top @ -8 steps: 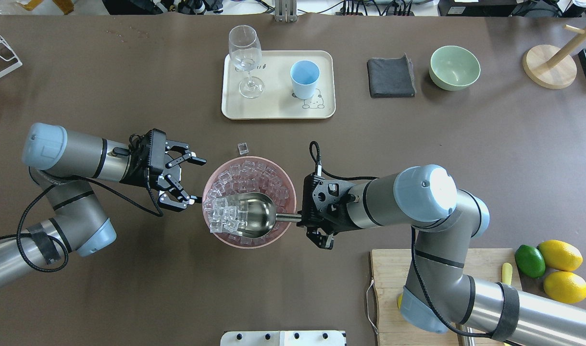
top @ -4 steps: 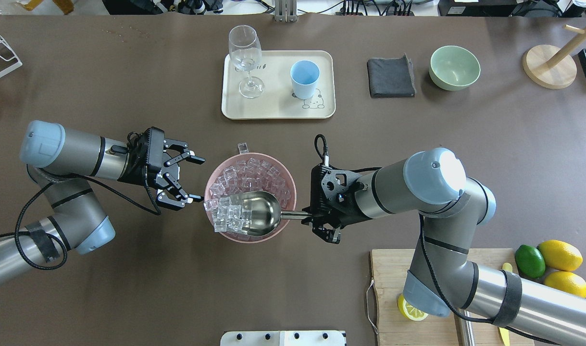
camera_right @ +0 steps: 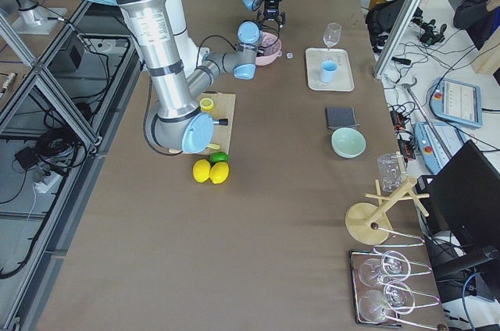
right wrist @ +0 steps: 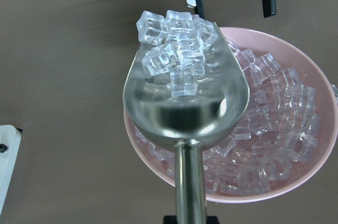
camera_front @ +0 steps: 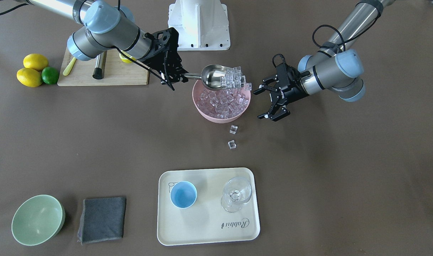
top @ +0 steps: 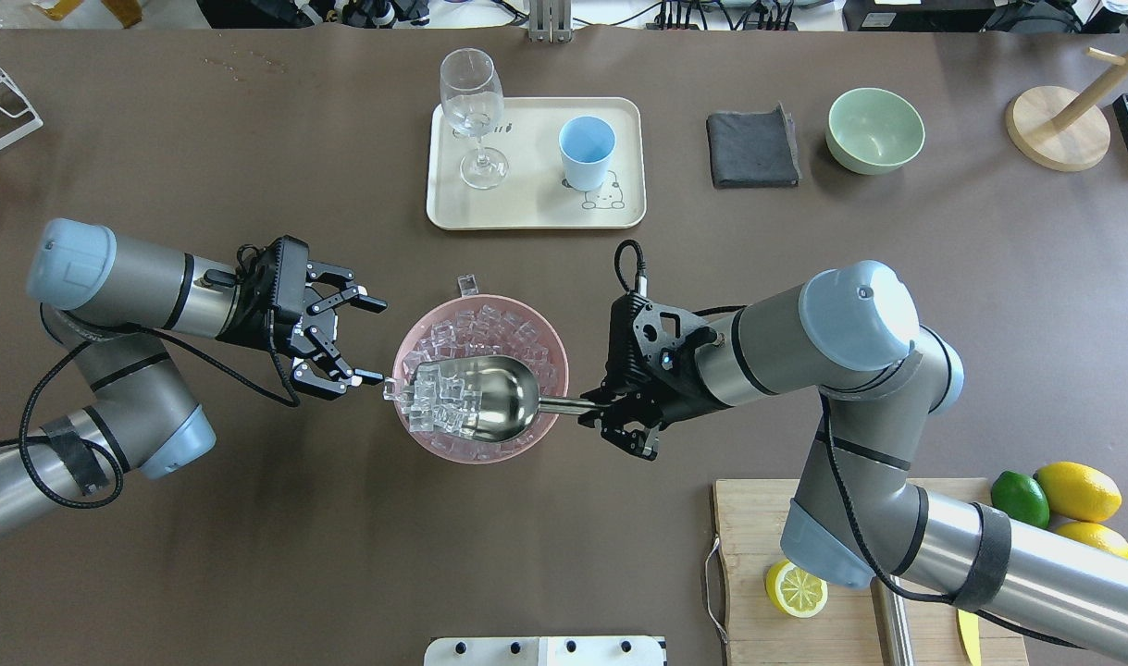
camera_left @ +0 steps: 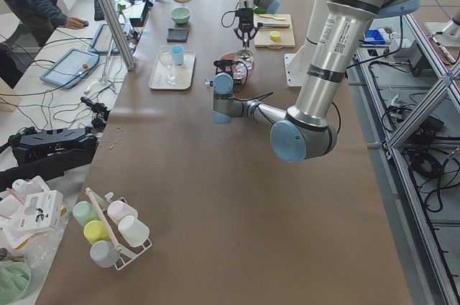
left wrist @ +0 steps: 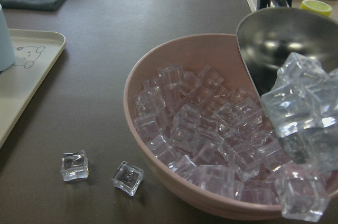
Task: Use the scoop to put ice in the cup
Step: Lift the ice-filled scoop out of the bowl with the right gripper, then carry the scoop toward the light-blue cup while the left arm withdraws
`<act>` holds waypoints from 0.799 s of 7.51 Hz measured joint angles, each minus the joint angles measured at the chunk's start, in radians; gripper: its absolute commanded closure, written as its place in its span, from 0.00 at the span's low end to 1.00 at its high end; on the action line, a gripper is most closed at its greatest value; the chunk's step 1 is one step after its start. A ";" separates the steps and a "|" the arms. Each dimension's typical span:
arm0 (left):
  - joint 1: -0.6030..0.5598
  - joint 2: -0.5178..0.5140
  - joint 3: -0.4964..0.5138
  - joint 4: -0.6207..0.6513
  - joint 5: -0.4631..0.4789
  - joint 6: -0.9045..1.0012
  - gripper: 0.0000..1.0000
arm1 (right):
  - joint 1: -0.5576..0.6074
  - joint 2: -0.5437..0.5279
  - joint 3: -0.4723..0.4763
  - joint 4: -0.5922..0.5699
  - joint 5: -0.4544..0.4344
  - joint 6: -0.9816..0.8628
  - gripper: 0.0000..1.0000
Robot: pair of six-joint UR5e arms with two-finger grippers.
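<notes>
**Over the pink bowl [top: 556, 344], a loaded scoop [top: 499, 400]; cup [top: 586, 154] upright on the tray [top: 526, 202]**

Across the overhead frame, the brown table [top: 249, 555] fills nearly everything. From the lower right comes the right arm [top: 804, 351]. Its right gripper [top: 593, 412] is clamped on the scoop's thin rod handle, just right of the bowl. From the left edge comes the left arm [top: 147, 287]. The left gripper [top: 377, 340] hangs just left of the bowl with its fingers spread wide, gripping nothing. Its lower fingertip sits close to the scoop's front lip, and I cannot tell whether they touch.

At the lower right lies a wooden cutting board [top: 749, 555] with a lemon half [top: 795, 589] on it. At top centre sits the cream tray. The light-blue cup stands on its right half and a wine glass [top: 476, 111] on its left half, the two apart.

At centre frame the pink bowl is heaped with clear cubes. The scoop is held over it, mouth pointing left. The ice [top: 432, 402] is piled at the scoop's front edge, and the rear of the trough is bare steel. In the front-facing view, two loose cubes [camera_front: 233, 129] lie on the table between bowl and tray, near the bowl.
</notes>
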 measured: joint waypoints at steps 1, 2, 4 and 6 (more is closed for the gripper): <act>-0.009 0.000 -0.001 0.017 -0.014 0.000 0.02 | 0.014 0.000 0.000 0.014 0.013 0.009 1.00; -0.021 -0.001 -0.002 0.030 -0.034 0.000 0.02 | 0.030 0.000 0.000 0.029 0.029 0.016 1.00; -0.044 -0.001 -0.003 0.047 -0.064 0.001 0.02 | 0.089 0.000 0.001 0.040 0.084 0.021 1.00; -0.072 0.005 -0.020 0.076 -0.090 0.002 0.02 | 0.169 -0.008 0.001 0.040 0.133 0.045 1.00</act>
